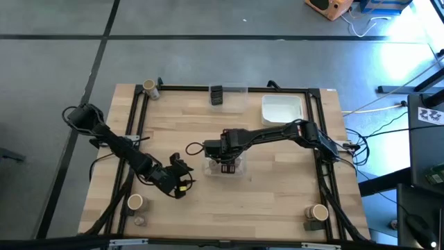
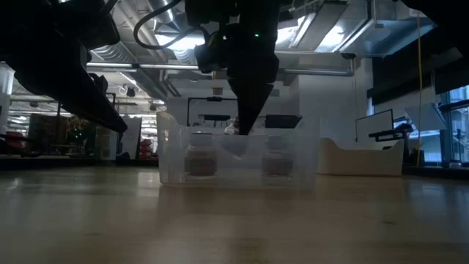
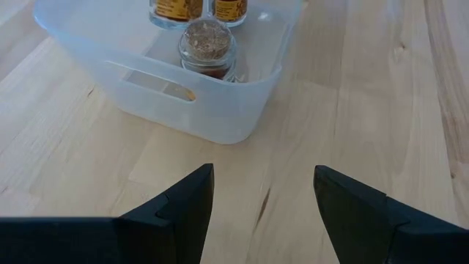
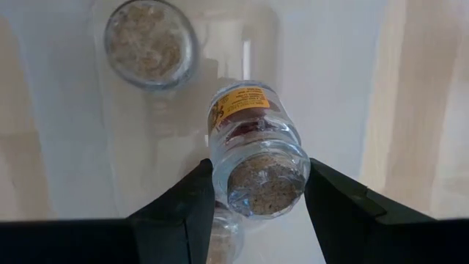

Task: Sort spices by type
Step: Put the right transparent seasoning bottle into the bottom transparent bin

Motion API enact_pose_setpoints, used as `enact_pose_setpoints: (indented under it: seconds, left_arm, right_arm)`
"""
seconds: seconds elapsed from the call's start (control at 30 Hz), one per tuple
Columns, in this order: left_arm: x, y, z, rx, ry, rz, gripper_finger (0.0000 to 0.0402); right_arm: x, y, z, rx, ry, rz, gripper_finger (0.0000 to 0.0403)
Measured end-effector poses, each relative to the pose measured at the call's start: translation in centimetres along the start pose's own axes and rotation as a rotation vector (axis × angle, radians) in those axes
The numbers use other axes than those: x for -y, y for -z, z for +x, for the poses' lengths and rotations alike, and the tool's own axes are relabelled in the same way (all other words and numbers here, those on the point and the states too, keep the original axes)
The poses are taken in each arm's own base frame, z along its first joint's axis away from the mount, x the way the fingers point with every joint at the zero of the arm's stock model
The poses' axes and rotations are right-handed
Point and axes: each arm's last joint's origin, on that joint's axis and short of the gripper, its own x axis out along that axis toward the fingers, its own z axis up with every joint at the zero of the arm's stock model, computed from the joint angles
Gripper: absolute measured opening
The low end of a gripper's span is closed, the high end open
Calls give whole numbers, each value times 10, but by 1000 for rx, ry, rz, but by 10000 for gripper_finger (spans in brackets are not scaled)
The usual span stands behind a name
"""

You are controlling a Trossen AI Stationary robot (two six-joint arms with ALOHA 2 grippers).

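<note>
The right gripper [image 4: 256, 198] hangs over the clear bin [image 1: 239, 169] in the middle of the table, fingers [image 4: 183, 213] closed against a cork-topped glass jar [image 4: 256, 158] with a yellow label, which sits tilted between them above the bin's floor. In the right wrist view a second jar [image 4: 150, 42] stands upright on the bin floor near it, seen from above, and part of a third shows under the held one. From table height the bin's translucent walls blur two jars [image 2: 201, 163] inside, and the dark right arm comes down into it from above. The left gripper [image 3: 256, 209] rests low over the bare wood just short of the same bin, its fingers spread apart with nothing between them; its camera looks at the bin's handle side and three jars [image 3: 209, 48] inside. Farther out, a white tray [image 1: 282, 109] lies near the table's far right, another clear bin with a dark boxy container [image 1: 216, 95] sits at the far edge, and tan-topped jars [image 1: 149, 87] stand at the corners, with a small grey one [image 1: 139, 221] beside the near left one.
</note>
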Motion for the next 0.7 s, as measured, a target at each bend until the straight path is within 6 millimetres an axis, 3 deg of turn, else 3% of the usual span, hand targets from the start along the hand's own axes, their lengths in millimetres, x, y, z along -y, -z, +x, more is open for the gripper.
enact_pose_setpoints:
  seconds: [0.43,0.7]
  left_arm:
    - [2,-2,0,19,15,7,219]
    - [1,-2,0,14,11,11,219]
  right_arm:
    - [-3,2,19,-72,2,7,182]
    - [-3,1,19,-72,-7,10,182]
